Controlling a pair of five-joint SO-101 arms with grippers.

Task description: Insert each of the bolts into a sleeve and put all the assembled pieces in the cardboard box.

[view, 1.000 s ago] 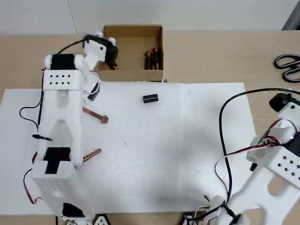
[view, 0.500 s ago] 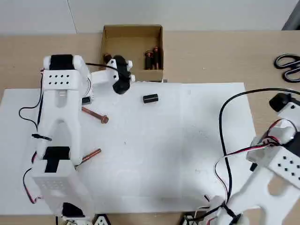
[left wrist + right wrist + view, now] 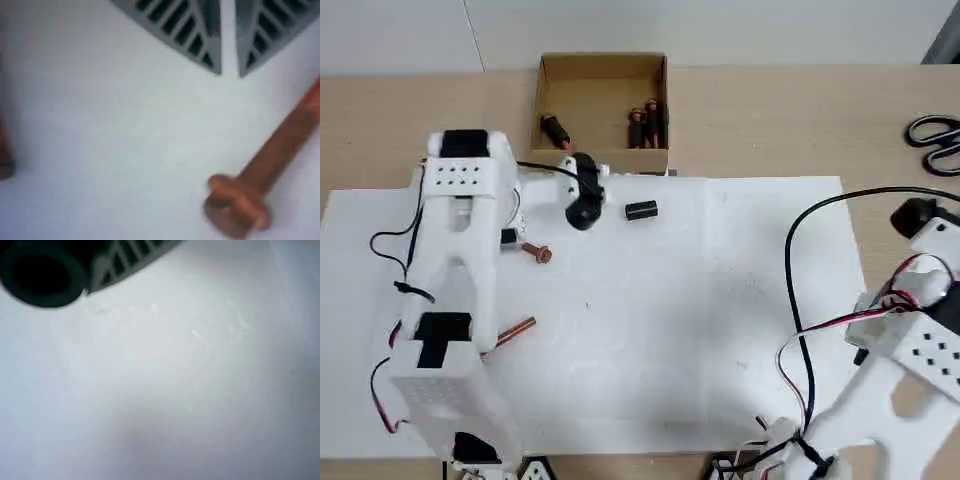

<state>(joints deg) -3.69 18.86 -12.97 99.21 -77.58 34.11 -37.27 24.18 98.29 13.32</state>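
Observation:
My left gripper hangs low over the white sheet, right above a copper bolt. Its grey fingers stand close together with only a thin slit and nothing between them. A second copper bolt lies nearer the front, beside the left arm. A loose black sleeve rests on the sheet in front of the cardboard box. The box holds three assembled pieces: one on its left and two on its right. At the far right, my right gripper is shut on another black sleeve.
Black scissors lie on the wooden table at the far right. The white sheet covers the middle of the table. A black cable loops from the right arm across the sheet's right side.
My left arm has swung back from the cardboard box to the sheet and come down over the bolt. An assembled piece now lies in the box's left side. The right arm kept still.

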